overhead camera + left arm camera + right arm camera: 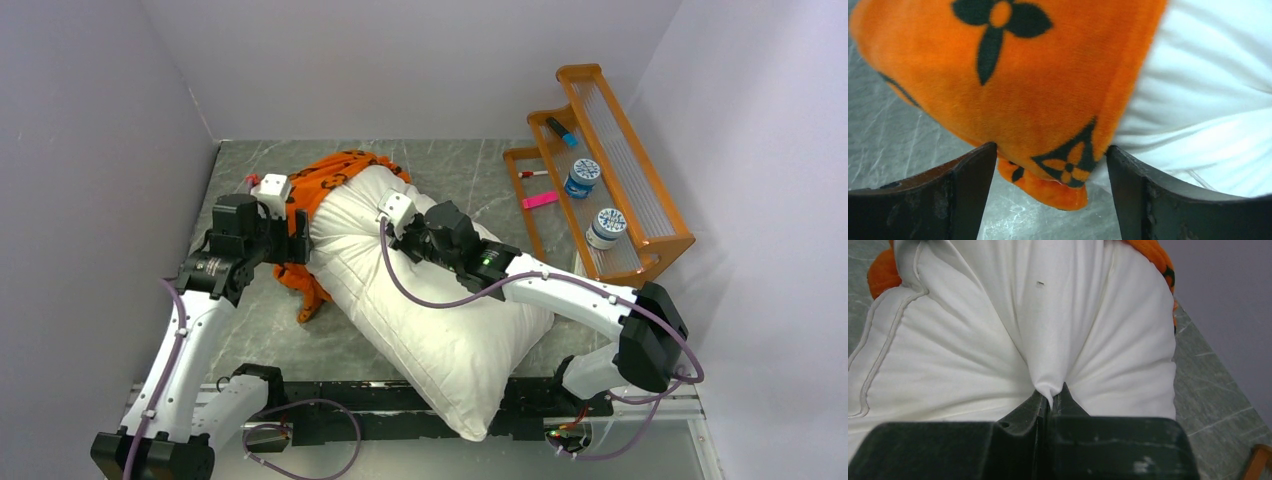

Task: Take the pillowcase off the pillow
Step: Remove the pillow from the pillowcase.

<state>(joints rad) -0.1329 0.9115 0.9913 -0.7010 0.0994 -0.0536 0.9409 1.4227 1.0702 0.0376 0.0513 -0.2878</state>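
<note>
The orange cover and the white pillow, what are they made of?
The cover looks like plush, velvety fabric, perhaps fleece: a fuzzy matte nap with printed dark flowers. The pillow looks like smooth woven cloth, maybe cotton or polyester, over soft stuffing: stitched seam, fine puckered folds.

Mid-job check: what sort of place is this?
Probably a lab test cell, not a home: bare white walls box in a grey marble-patterned table, with an orange rack of jars and markers at its right edge.
</note>
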